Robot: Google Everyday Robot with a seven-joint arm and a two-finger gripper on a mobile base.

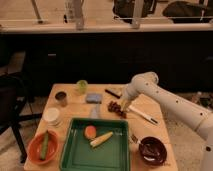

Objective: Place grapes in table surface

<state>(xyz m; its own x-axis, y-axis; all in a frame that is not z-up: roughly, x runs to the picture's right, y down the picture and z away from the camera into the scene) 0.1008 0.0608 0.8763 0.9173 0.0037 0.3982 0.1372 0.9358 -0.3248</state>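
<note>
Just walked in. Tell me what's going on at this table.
A one-armed robot is working over the table surface. Its gripper is down at the grapes, which lie on the wood just behind the green tray, right of the blue sponge. Whether the bunch is gripped or let go can't be made out. The tray holds an orange piece and a yellow piece.

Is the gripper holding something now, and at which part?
Cannot be told: the gripper is at the grapes on the table surface, its hold hidden.
</note>
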